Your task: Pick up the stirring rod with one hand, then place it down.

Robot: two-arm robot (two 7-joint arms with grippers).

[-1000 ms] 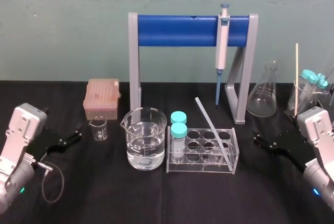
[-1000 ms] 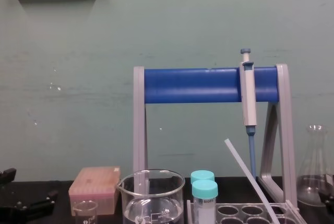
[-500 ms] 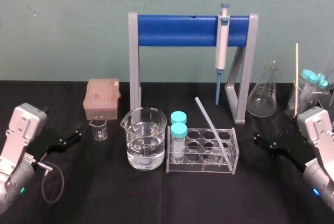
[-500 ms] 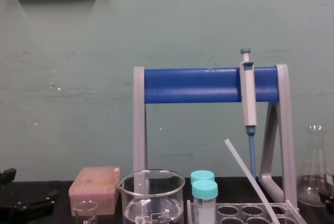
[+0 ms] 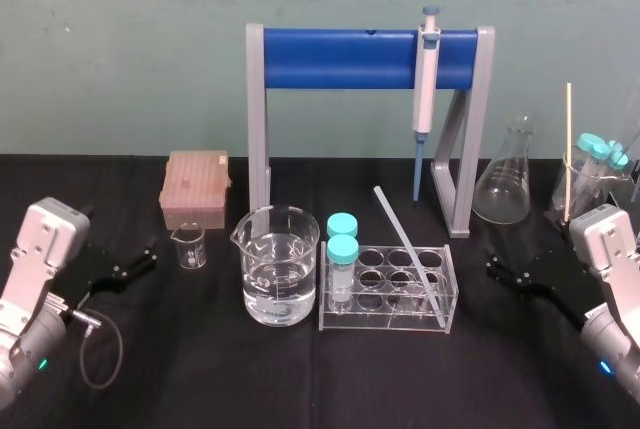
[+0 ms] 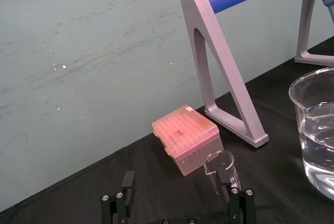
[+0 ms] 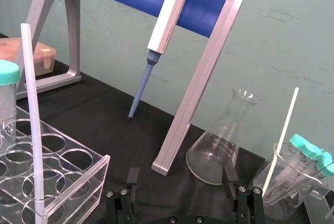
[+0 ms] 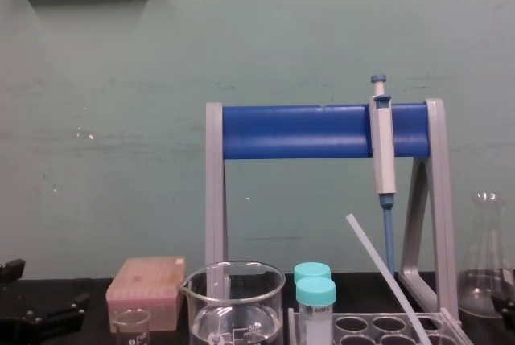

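Grippers, left (image 5: 148, 257) and right (image 5: 495, 267), rest low on the table (image 5: 200, 369), fingers spread wide, grasping nothing. Rod (image 5: 405, 247) leans in the rack (image 5: 385, 324) (well apart from both grippers). Tube (image 8: 315, 305) label is unreadable; the chest view cuts off the rack.

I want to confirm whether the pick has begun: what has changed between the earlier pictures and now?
Nothing has visibly changed. The thin translucent glass stirring rod still leans in the clear plastic rack; the black left gripper and right gripper stay low and open.
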